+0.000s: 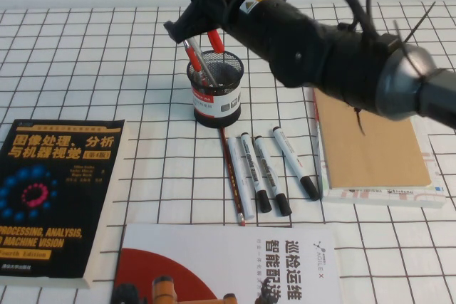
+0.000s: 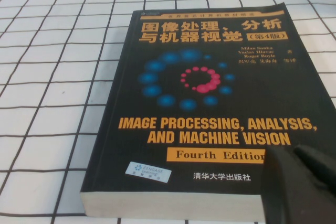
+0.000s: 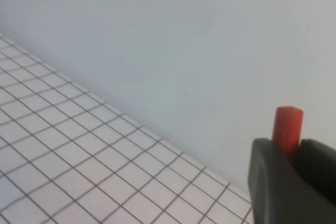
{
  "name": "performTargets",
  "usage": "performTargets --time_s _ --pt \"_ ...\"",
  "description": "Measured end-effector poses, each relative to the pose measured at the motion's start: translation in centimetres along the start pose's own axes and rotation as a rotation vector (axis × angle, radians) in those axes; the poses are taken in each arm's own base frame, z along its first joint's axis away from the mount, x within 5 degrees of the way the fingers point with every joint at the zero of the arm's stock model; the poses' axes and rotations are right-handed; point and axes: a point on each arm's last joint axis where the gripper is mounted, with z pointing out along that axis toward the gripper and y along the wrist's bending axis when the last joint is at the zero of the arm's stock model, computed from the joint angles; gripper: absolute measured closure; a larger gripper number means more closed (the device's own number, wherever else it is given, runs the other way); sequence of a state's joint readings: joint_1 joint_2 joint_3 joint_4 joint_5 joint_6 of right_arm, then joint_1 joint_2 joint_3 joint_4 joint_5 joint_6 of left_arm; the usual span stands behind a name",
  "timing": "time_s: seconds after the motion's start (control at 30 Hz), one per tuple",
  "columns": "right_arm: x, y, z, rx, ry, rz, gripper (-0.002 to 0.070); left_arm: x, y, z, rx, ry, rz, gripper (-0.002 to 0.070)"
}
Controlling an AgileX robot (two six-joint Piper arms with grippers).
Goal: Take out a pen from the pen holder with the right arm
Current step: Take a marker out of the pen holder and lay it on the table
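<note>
surface: white tablecloth (image 1: 71,48) with black grid | wall (image 3: 184,35): plain, pale | light: even

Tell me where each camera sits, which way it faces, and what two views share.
High view: raised on the robot's side, angled down at the table; the right arm reaches over the pen holder.
Left wrist view: on that wrist, looking down on the black book; the left gripper shows over it.
Right wrist view: on that wrist, facing the back wall; the right gripper is shut on a red pen.
Shared: high and left wrist views both show the black book.
</note>
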State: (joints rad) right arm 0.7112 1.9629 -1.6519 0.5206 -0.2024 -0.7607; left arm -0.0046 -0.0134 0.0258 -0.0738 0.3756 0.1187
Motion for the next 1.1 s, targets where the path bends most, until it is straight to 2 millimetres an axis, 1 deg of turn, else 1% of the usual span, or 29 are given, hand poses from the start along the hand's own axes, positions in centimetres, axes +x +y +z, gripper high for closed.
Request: performTargets --time_s 0.1,0.2,0.33,0.43,0.53,0.7,0.8,0.9,1.0,1.1 --pt "-2.2 -0.5 -1.4 -0.022 -0.017 0.028 0.062 0.0 0.0 0.0 0.0 0.0 0.0 0.0679" --pt "-3.9 -1.1 -2.8 -0.063 -0.002 0.092 0.062 0.0 0.0 0.0 0.0 0.0 0.0 0.068" --pt "-4.9 -1.6 -4.4 -0.134 0.089 0.185 0.062 0.0 0.0 0.0 0.0 0.0 0.0 0.0679" --pt "-4.9 -1.6 -5.6 -0.189 0.213 0.261 0.062 0.0 0.0 0.0 0.0 0.0 0.0 0.0679" --pt "-4.2 -1.7 -6.6 -0.22 0.362 0.335 0.062 0.0 0.0 0.0 0.0 0.0 0.0 0.0679" --pt "-2.2 -1.5 -7.8 -0.239 0.641 0.463 0.062 0.0 0.0 0.0 0.0 0.0 0.0 0.0679" --pt "-1.5 -1.2 -8.3 -0.242 0.74 0.511 0.062 0.0 0.0 0.0 0.0 0.0 0.0 0.0679" --pt "-0.3 -0.7 -7.8 -0.248 0.8 0.552 0.062 0.0 0.0 0.0 0.0 0.0 0.0 0.0679" --pt "1.4 0.1 -6.6 -0.264 0.844 0.612 0.062 0.0 0.0 0.0 0.0 0.0 0.0 0.068" --pt "3.5 0.9 -5.2 -0.269 0.88 0.659 0.062 0.0 0.0 0.0 0.0 0.0 0.0 0.068"
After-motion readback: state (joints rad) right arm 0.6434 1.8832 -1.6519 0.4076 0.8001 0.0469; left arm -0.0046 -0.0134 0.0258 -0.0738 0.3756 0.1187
